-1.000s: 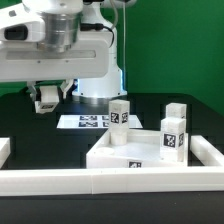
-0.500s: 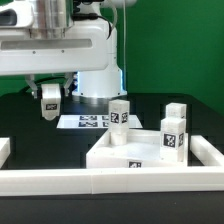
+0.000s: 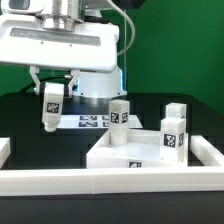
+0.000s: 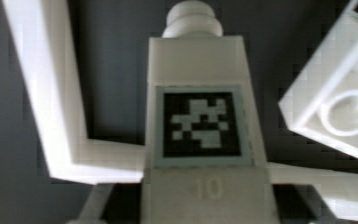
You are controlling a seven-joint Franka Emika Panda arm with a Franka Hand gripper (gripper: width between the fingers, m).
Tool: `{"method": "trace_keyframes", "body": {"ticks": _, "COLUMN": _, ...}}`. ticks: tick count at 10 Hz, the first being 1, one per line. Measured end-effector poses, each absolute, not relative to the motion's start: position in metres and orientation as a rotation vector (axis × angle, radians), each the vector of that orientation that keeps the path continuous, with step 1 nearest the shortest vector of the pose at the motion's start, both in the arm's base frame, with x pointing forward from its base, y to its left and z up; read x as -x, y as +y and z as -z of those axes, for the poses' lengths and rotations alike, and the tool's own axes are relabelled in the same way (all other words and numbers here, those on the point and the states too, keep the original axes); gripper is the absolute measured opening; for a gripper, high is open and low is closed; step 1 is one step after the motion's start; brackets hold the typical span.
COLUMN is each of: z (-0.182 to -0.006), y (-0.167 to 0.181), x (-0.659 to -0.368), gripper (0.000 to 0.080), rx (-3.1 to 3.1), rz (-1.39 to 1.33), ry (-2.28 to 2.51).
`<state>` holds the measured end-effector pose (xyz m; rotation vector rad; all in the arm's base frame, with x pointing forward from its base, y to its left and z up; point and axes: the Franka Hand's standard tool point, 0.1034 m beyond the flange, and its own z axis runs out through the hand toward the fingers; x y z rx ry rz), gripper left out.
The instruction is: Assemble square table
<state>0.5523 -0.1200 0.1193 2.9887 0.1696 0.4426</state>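
My gripper (image 3: 50, 93) is shut on a white blocky leg (image 3: 50, 106) with a black-and-white tag. It holds the leg upright in the air, to the exterior view's left of the white square slab (image 3: 104, 155). Three more legs (image 3: 120, 122) (image 3: 173, 132) stand upright on the slab. In the wrist view the held leg (image 4: 199, 100) fills the middle, its round peg end pointing away from the gripper (image 4: 199, 196). A corner of the slab with a hole (image 4: 341, 108) lies beside it. The fourth leg is partly hidden behind another leg in the exterior view.
The long low white border wall (image 3: 110, 181) runs along the front and also shows in the wrist view (image 4: 48, 90). The marker board (image 3: 88, 122) lies flat on the black table behind the held leg. The arm's white base (image 3: 100, 85) stands at the back.
The arm has moved toward the exterior view's right with the leg in its grip. The leg now hangs a little closer to the slab.
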Motion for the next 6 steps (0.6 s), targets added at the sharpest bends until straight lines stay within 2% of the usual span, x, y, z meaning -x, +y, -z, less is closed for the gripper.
{"method": "trace_keyframes", "body": {"ticks": 2, "z": -0.123, "y": -0.132, "x": -0.551, "gripper": 0.0291, "rx": -2.905, "rz": -0.550, "ry": 0.177}}
{"method": "trace_keyframes", "body": {"ticks": 3, "z": -0.123, "y": -0.114, "x": -0.556, "gripper": 0.0291, "rx": -2.960, "rz": -0.539, "ry": 0.114}}
{"method": "trace_keyframes", "body": {"ticks": 6, "z": -0.133, "y": -0.089, "x": -0.572, "gripper": 0.0291, "rx": -2.986, "rz": -0.580, "ry": 0.128}}
